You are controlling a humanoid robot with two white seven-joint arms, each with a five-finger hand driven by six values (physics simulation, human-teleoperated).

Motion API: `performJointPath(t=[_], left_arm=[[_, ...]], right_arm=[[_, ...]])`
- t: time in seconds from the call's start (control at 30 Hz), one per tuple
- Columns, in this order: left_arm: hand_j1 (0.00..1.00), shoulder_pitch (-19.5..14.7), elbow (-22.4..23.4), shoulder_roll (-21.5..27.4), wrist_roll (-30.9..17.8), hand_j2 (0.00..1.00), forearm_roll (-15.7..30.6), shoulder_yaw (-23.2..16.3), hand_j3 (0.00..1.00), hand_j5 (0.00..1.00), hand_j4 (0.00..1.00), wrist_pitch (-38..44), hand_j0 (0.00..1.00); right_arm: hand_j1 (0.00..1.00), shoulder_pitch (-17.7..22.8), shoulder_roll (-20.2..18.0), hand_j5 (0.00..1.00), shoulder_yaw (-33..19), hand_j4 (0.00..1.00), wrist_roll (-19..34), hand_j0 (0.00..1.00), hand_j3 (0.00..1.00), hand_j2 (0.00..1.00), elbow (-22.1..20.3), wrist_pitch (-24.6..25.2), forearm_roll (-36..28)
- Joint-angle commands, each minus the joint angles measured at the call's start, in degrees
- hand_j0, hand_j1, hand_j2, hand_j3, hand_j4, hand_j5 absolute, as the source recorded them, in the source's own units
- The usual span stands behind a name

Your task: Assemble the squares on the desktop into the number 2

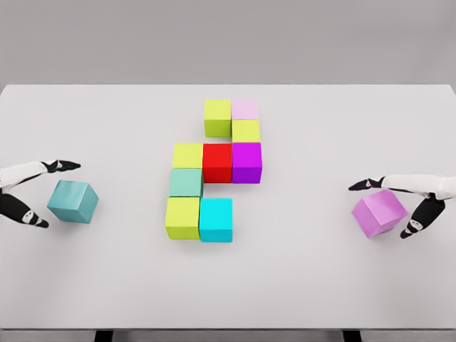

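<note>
Blocks sit in a partial figure at the middle of the white table point(107, 285). The top row has a lime block point(217, 117) touching a pale pink block point(245, 109); below the pink one sits a yellow-green block point(246, 131), then a magenta block point(246, 162). The middle row runs from magenta through a red block point(217, 162) to a yellow block point(187, 155). Under that come a sea-green block point(185, 182), a second lime block point(182, 217) and a cyan block point(216, 219) beside it. As I read it, the shape already traces most of a 2: top bar, right side, middle bar, left side, and the start of the bottom bar. The top and bottom rows look short by one block each, which would explain the two loose pieces.

Out at the left, well apart from the figure, a teal block point(73, 201) lies between the spread thumb and fingers of the left hand point(44, 194). The hand is wide around it, and I cannot tell whether any finger touches. At the right, a violet block point(379, 212) sits tilted between the digits of the right hand point(402, 206), which brackets it closely; contact seems likely, though a firm grip is not clear.

Both forearms are cut off by the picture edges, and the fingers are too small to count. The far faces of every block are hidden.
</note>
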Motion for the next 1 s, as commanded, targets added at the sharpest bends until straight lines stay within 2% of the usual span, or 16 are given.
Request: performJointPath(t=[0.0,0.1,0.17,0.23,0.3,0.37,0.43,0.6,0.7,0.83,0.97], left_arm=[[1.00,0.0,0.1,-1.2,0.0,1.00,-1.8,-0.1,1.00,1.00,1.00,0.0,1.00],[1.00,-0.4,0.4,-3.6,0.0,1.00,-4.8,-0.1,1.00,1.00,1.00,0.0,1.00],[1.00,-0.5,0.5,-5.1,0.0,1.00,-6.7,-0.1,1.00,1.00,1.00,0.1,1.00],[0.98,-0.7,0.6,-6.2,0.0,0.98,-8.0,-0.1,0.98,0.98,0.98,0.1,0.98],[0.98,-0.8,0.6,-8.0,0.0,0.98,-9.9,-0.1,0.98,0.98,0.98,0.1,0.98],[0.98,-1.1,0.6,-8.5,0.0,0.98,-10.6,-0.2,0.98,0.98,0.98,0.1,0.98],[0.98,-1.1,0.8,-8.5,0.0,0.98,-10.6,-0.2,0.98,0.98,0.98,0.1,0.98],[0.97,-1.1,1.4,-8.5,0.0,0.97,-10.6,-0.3,0.97,0.97,0.97,0.1,0.97],[0.84,-1.0,1.5,-8.5,0.0,0.84,-11.3,-0.3,0.84,0.84,0.84,0.1,0.84],[0.79,-0.7,1.5,-8.4,0.0,0.79,-11.3,-0.3,0.79,0.79,0.79,0.2,0.79],[0.68,-0.4,1.5,-8.4,0.0,0.68,-10.9,-0.2,0.68,0.68,0.68,3.0,0.68]], right_arm=[[1.00,0.0,0.1,1.00,0.0,1.00,0.0,1.00,1.00,1.00,0.1,0.0,0.1],[1.00,0.0,0.2,1.00,0.1,1.00,0.0,1.00,1.00,1.00,0.1,0.1,1.7],[0.94,0.0,0.9,0.94,0.1,0.94,0.0,0.94,0.94,0.94,0.1,0.1,1.8],[0.84,0.1,1.2,0.84,0.1,0.84,0.0,0.84,0.84,0.84,0.1,0.2,1.8],[0.69,0.1,1.4,0.69,0.1,0.69,0.0,0.69,0.69,0.69,0.0,1.5,1.8],[0.58,0.1,1.8,0.58,0.1,0.58,0.0,0.58,0.58,0.58,-0.4,2.0,1.8],[0.54,0.0,1.8,0.54,0.0,0.54,0.0,0.54,0.54,0.54,-0.4,2.2,1.8],[0.53,-0.3,2.2,0.53,-0.9,0.53,0.0,0.53,0.53,0.53,-0.4,1.1,3.5],[0.54,-2.9,4.7,0.54,-1.4,0.54,0.0,0.54,0.54,0.54,-0.1,0.1,4.6],[0.55,-3.8,7.9,0.55,-2.1,0.55,0.0,0.55,0.55,0.55,-0.6,-2.0,4.5],[0.56,-3.7,11.4,0.56,-2.1,0.56,0.0,0.56,0.56,0.56,-2.0,-1.9,4.1]])
